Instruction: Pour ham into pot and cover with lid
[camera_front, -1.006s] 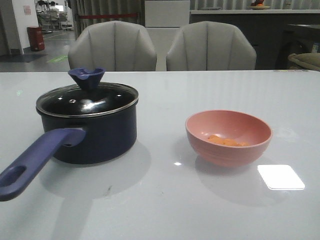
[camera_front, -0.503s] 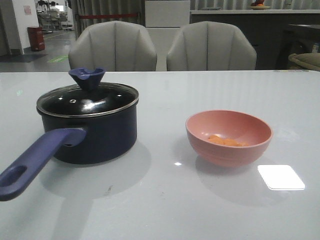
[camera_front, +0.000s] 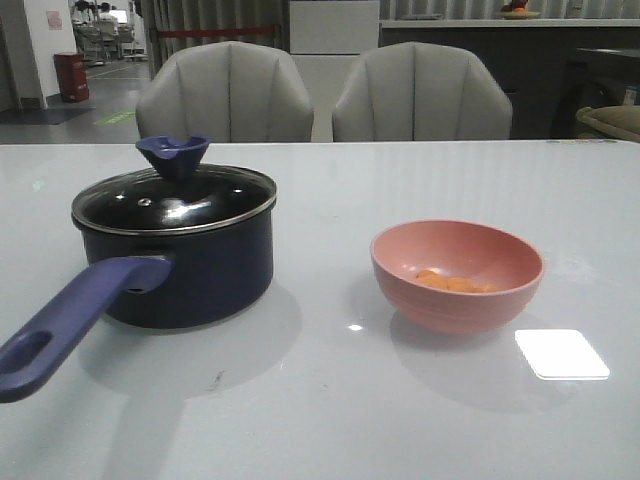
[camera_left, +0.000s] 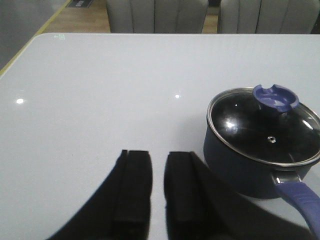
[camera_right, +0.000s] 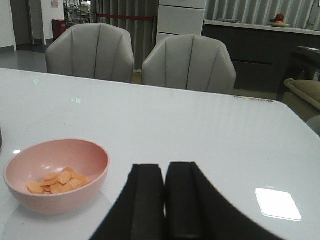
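Pale grey glossy worktop (camera_front: 330, 420), with two grey upholstered chairs (camera_front: 225, 92) behind at 12 o'clock. Dark navy round saucepan (camera_front: 195, 270) at 9 o'clock, long purple-blue handle (camera_front: 70, 320) pointing toward 7 o'clock. Round clear glass lid (camera_front: 175, 200) with dark blue flared knob (camera_front: 173, 156) seated on its rim. Pink round bowl (camera_front: 457, 275) at 3 o'clock, well apart, holding orange-pink ham pieces (camera_front: 453, 282). Left gripper (camera_left: 157, 165) fingers slightly apart, gripping nothing, near the saucepan. Right gripper (camera_right: 164, 175) fingers almost touching, empty, near the bowl.

glossy table (camera_front: 330, 420), glass lid (camera_front: 175, 203), matt bowl (camera_front: 457, 276)
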